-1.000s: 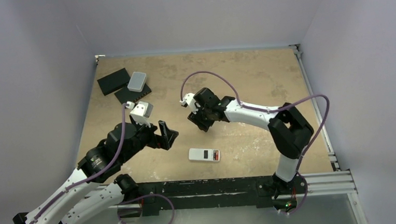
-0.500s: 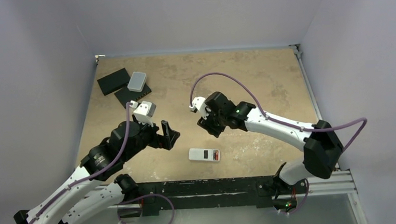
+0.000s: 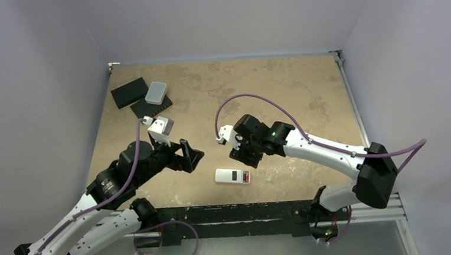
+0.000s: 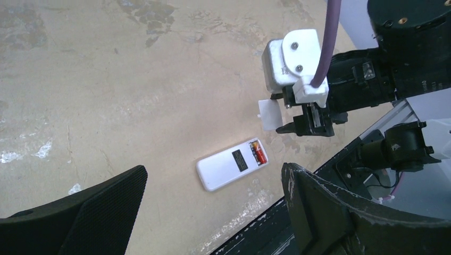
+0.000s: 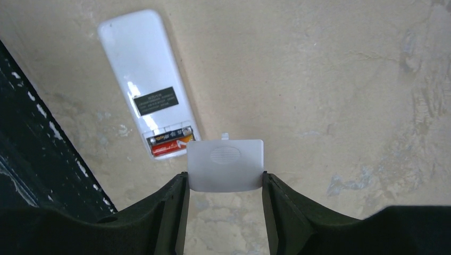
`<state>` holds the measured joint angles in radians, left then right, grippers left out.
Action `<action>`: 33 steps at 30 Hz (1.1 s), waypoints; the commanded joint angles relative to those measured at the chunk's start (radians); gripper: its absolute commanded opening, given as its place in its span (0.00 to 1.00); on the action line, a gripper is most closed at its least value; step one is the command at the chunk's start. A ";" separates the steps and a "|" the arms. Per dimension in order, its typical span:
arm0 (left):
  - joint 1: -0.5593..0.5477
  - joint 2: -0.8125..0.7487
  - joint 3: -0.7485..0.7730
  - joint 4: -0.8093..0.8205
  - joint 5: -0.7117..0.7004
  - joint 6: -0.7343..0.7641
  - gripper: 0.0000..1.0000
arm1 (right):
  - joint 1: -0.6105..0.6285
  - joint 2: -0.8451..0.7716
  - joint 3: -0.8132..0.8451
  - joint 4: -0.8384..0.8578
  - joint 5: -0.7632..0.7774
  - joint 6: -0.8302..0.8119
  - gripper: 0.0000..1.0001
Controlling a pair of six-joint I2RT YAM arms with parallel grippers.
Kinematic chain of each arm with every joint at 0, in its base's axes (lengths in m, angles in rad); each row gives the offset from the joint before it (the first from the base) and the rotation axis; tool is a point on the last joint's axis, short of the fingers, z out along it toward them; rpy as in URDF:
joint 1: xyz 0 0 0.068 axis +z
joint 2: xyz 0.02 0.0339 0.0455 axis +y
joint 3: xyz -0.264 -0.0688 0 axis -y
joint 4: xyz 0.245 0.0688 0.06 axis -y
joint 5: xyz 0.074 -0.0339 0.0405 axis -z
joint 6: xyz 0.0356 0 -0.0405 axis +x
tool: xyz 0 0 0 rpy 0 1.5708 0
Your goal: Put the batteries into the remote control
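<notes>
The remote control (image 3: pixel 232 176) lies flat on the table (image 3: pixel 303 87), close to the near edge and about midway along it, its length running roughly along that edge; its plain white back faces up, with a small dark label at the middle; the compartment at its right end is uncovered, and the batteries (image 5: pixel 170 144) lie in it side by side, one reddish-orange and one dark. Just beyond that end, toward the far edge, the right gripper (image 5: pixel 225 180) hangs over the table with its two fingers pressed against the opposite side edges of a small white battery cover (image 5: pixel 227 166), which is gripped flat between them; in the right wrist view the cover's edge overlaps the rim of the compartment, while in the left wrist view it looks apart from the remote control, so whether they touch cannot be told. To the left of the remote control the left gripper (image 3: pixel 192 153) hovers with its fingers spread wide apart and nothing between them. Well away, in the far left corner of the table, two flat black slabs (image 3: pixel 127 92) lie together with a light grey rounded box (image 3: pixel 156 92) resting partly on them.
</notes>
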<state>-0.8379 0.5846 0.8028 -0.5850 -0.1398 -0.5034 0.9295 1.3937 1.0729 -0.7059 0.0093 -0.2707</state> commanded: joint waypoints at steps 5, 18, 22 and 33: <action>0.004 -0.026 -0.013 0.046 0.041 0.031 0.99 | 0.082 -0.004 -0.028 -0.103 0.004 -0.076 0.37; 0.004 -0.035 -0.014 0.050 0.052 0.034 0.99 | 0.144 0.090 -0.010 -0.121 0.007 -0.138 0.35; 0.005 -0.034 -0.014 0.049 0.051 0.034 0.99 | 0.150 0.137 0.005 -0.115 0.013 -0.146 0.35; 0.004 -0.046 -0.012 0.045 0.038 0.032 0.99 | 0.154 0.223 0.032 -0.091 0.017 -0.165 0.35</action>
<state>-0.8379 0.5495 0.7925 -0.5770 -0.1001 -0.4862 1.0756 1.6100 1.0611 -0.8204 0.0135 -0.4137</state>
